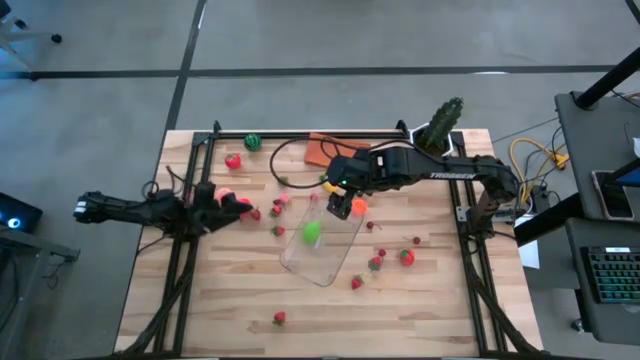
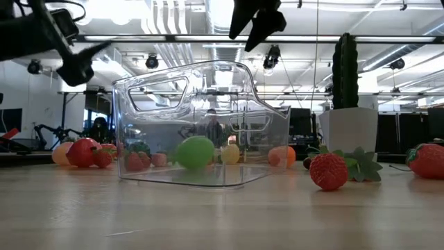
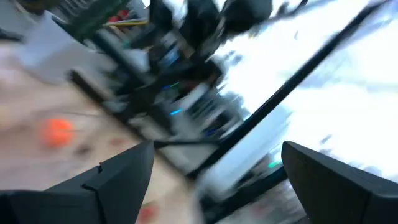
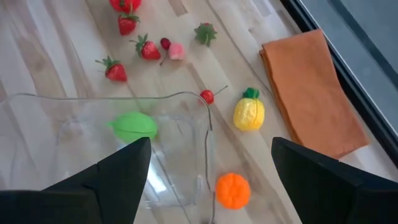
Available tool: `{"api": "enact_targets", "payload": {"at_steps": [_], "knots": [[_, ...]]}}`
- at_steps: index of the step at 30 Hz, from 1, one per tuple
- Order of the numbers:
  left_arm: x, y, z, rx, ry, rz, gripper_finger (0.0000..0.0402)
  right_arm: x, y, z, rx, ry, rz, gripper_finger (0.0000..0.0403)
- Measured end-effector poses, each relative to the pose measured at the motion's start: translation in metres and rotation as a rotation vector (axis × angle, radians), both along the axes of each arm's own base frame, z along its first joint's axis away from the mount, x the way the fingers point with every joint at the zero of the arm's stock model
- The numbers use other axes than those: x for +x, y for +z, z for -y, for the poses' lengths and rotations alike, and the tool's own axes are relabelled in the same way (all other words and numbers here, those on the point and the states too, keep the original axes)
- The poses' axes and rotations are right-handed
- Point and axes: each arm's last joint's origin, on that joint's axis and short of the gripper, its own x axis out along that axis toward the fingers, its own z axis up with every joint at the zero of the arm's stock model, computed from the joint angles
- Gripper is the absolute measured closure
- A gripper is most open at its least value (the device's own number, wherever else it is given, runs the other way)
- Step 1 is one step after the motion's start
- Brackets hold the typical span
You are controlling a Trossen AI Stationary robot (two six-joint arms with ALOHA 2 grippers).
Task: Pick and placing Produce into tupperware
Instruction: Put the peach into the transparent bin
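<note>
Your right end effector [image 1: 338, 206] hovers over the 12 o'clock end of the tupperware [image 1: 325, 262], fingers spread wide and empty. The container sits mid-tabletop [image 1: 420, 310] holding one green piece [image 1: 312, 232]; the rest of the produce lies scattered around it. You seem between picks: next, drop onto the orange fruit [image 4: 232, 190] just outside the wall. Your left end effector [image 1: 236, 206] is moving at 9 o'clock, fingers apart.

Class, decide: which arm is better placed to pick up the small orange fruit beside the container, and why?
Right. The right gripper hangs open at the tupperware edge, with the orange fruit just below it; the left gripper is far off by the table's left side.
</note>
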Motion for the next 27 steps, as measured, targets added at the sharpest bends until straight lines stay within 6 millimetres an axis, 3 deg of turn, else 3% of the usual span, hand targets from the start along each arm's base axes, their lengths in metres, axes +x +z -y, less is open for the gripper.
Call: {"api": "enact_targets", "payload": {"at_steps": [4,15,20,27], "knots": [[-0.002,0.009,-0.001,-0.043,-0.002,0.089,0.0063,0.0,0.0,0.0,0.0,0.0,0.001,0.0076],[-0.004,0.012,-0.001,-0.051,0.006,0.126,0.0063,0.0,0.0,0.004,-0.02,-0.008,-0.002,0.0076],[-0.004,0.015,-0.005,-0.094,0.151,0.131,0.0063,0.0,0.0,0.005,-0.022,-0.007,-0.003,0.0076],[-0.008,0.054,-0.009,0.184,0.372,0.142,0.0063,0.0,0.0,0.006,-0.041,0.024,-0.014,0.0076]]}}
